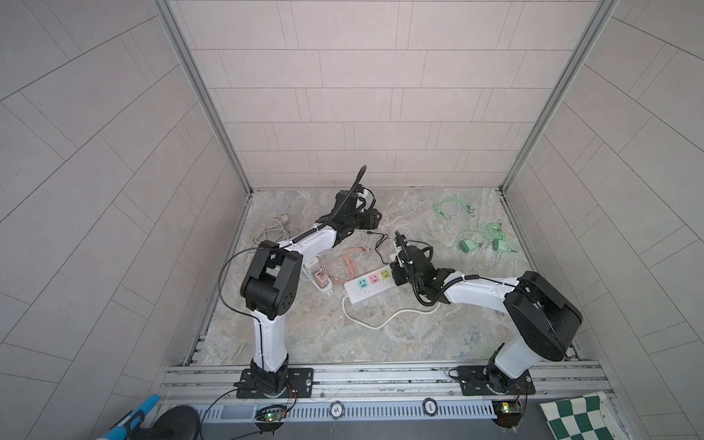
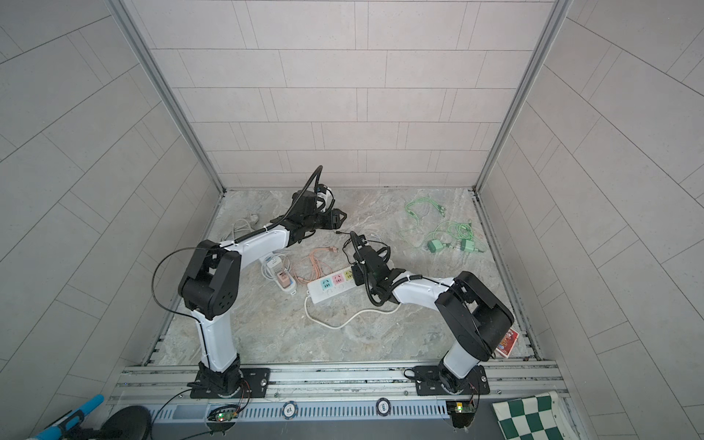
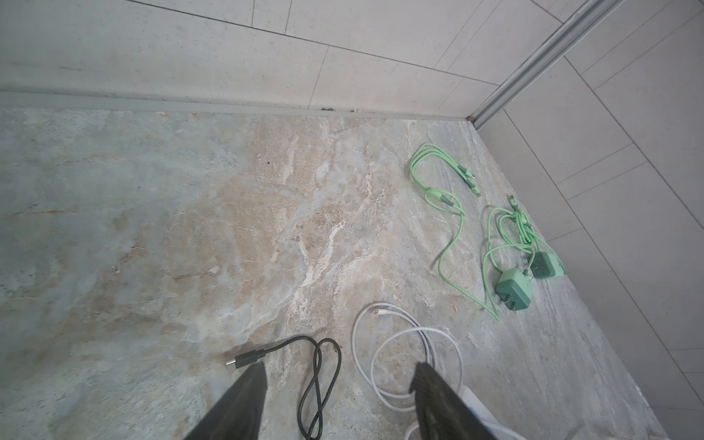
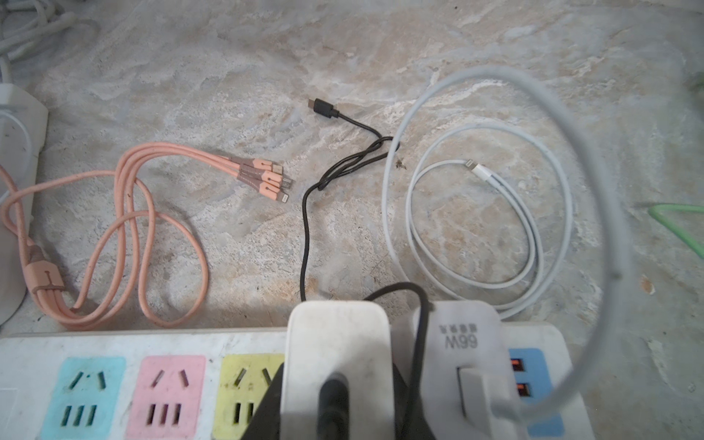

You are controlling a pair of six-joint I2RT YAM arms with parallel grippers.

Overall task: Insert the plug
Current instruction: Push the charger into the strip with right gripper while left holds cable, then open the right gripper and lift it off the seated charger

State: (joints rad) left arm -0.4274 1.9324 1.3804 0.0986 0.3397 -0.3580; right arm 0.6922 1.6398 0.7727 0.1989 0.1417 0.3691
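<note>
Two arms: both reach over the marble tabletop [image 1: 304, 335], their claws well apart.
Right gripper [image 4: 335, 394]: pinching the white plug [image 4: 337, 343], with one black finger on each flank.
White plug: upright on the power strip [image 4: 23, 350], just beside the yellow socket [image 4: 244, 384]. How deep its prongs sit cannot be told.
Power strip: lies slantwise near the middle of the tabletop in both top views [image 1: 367, 289]. Its cyan, pink and yellow sockets run in a row away from the gripper.
Neighbour: a 66W charger [image 4: 464, 343] stands on the strip on the plug's other side, close against it, next to a blue USB panel [image 4: 529, 365].
Black cable [image 4: 304, 236]: rises from the plug, bends over it and trails across the tabletop to a loose connector [image 4: 324, 106].
Left gripper [image 3: 339, 367]: fingers spread with nothing between them, hovering above that loose connector, beyond the strip toward the back wall [image 1: 371, 219].
In the way: a white cable [image 4: 491, 177] is coiled just beside the black one. A blurred loop of it arcs close to the right wrist lens across the strip's end.
Pink cable [image 4: 266, 177]: three-headed, looped on the tabletop beside the strip.
Green chargers [image 3: 514, 287]: two, with tangled green leads, near the right-hand wall, clear of both arms.
</note>
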